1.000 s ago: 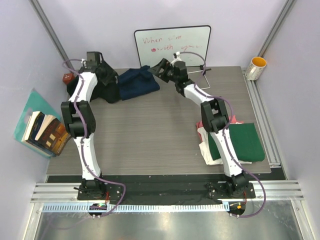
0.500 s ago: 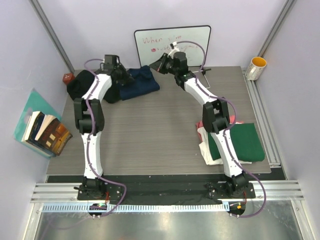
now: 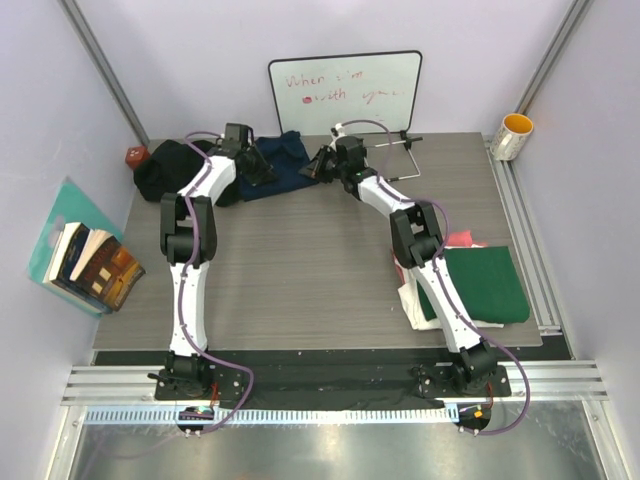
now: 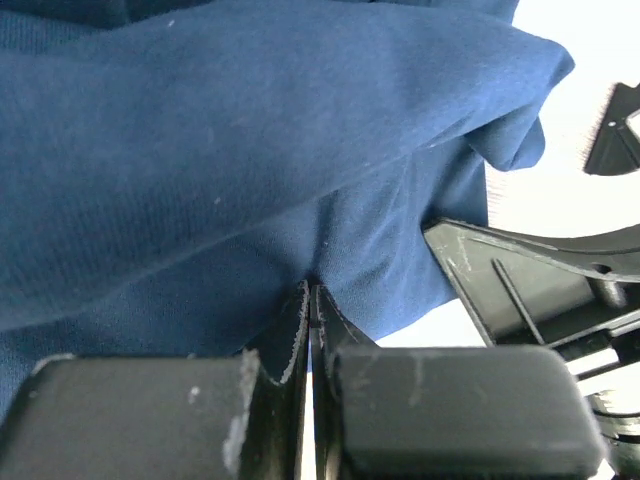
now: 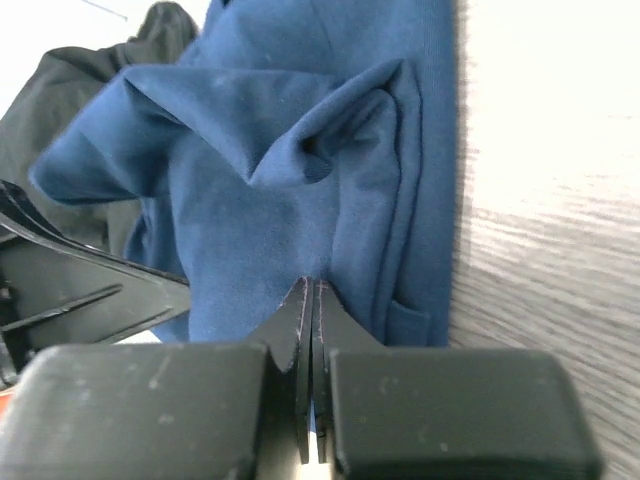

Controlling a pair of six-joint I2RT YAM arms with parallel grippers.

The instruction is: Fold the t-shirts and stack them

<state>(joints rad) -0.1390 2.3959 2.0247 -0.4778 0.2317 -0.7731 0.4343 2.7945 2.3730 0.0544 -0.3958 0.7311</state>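
Now my left gripper [image 4: 309, 295] and right gripper [image 5: 310, 287] each pinch the navy shirt [image 3: 290, 152], which lies crumpled just before the whiteboard [image 3: 345, 95]. I judge this the grasp step; next I must lift and spread it flat.

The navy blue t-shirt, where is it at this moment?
In the top view, the navy blue t-shirt lies at the far edge of the table, left of centre, before the whiteboard and right of the black t-shirt.
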